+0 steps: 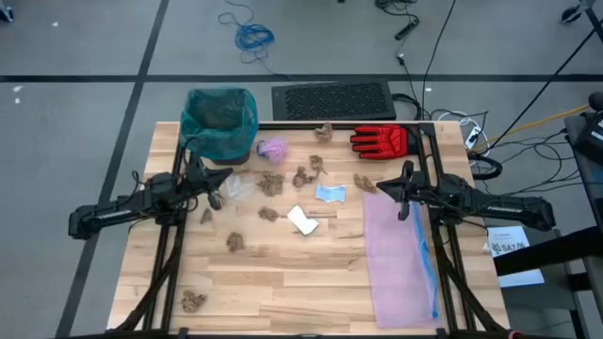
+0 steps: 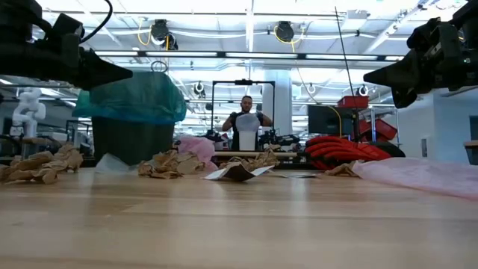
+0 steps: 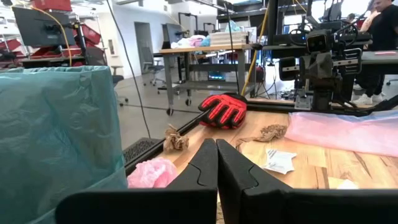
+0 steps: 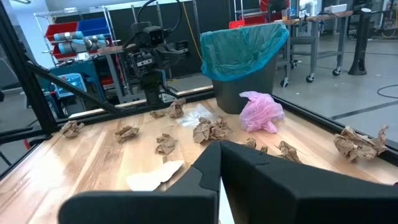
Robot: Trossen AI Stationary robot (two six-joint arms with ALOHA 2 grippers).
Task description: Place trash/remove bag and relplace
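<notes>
Nothing picked up yet: both arms hover empty
From the left: left gripper (image 1: 222, 176) fingers together near the bag (image 1: 220, 121) lining the bin, trash (image 1: 271, 184) scattered mid-table, right gripper (image 1: 381, 188) fingers together; next comes opening on a scrap. The low and left wrist views show a person (image 2: 246, 128) beyond the table

Likely a robotics lab: workbenches (image 3: 205, 46), red parts bins (image 4: 62, 28) and monitors (a person (image 2: 245, 127) stands behind).
</notes>
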